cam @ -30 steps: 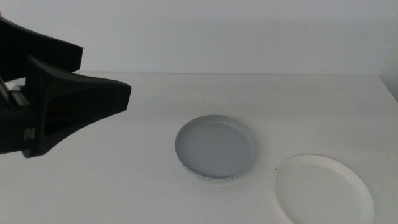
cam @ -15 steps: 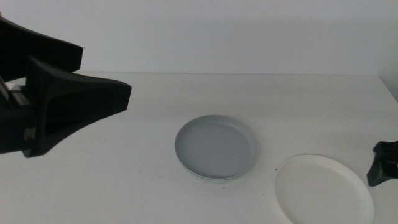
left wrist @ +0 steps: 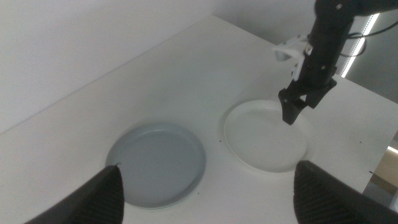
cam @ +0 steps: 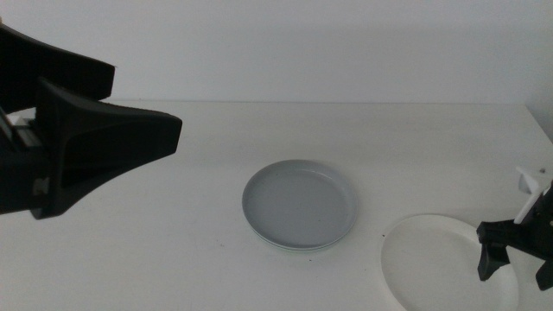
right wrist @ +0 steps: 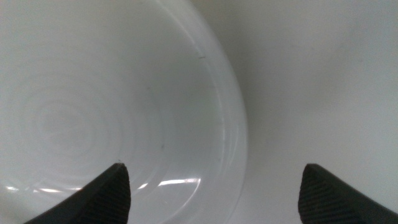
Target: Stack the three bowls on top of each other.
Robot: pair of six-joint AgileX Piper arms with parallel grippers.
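Observation:
A light grey bowl [cam: 300, 206] sits mid-table, nested in a mint green bowl whose thin edge [cam: 296, 250] shows beneath its near side. A white bowl [cam: 436, 263] lies to its right at the front. My right gripper [cam: 516, 270] is open and hangs low over the white bowl's right rim. In the right wrist view the jaws stand either side of that rim [right wrist: 233, 124]. My left gripper [cam: 145, 105] is open and empty, raised at the left. The left wrist view shows the grey bowl [left wrist: 155, 165], the white bowl [left wrist: 261, 137] and the right gripper [left wrist: 297, 107].
The white table [cam: 346, 138] runs back to a plain white wall. Its right edge [cam: 540, 121] lies close behind the right gripper. The white bowl reaches the picture's bottom edge.
The right gripper has come in from the right edge and moved left over the white bowl's right rim. The left gripper and the bowls have not moved.

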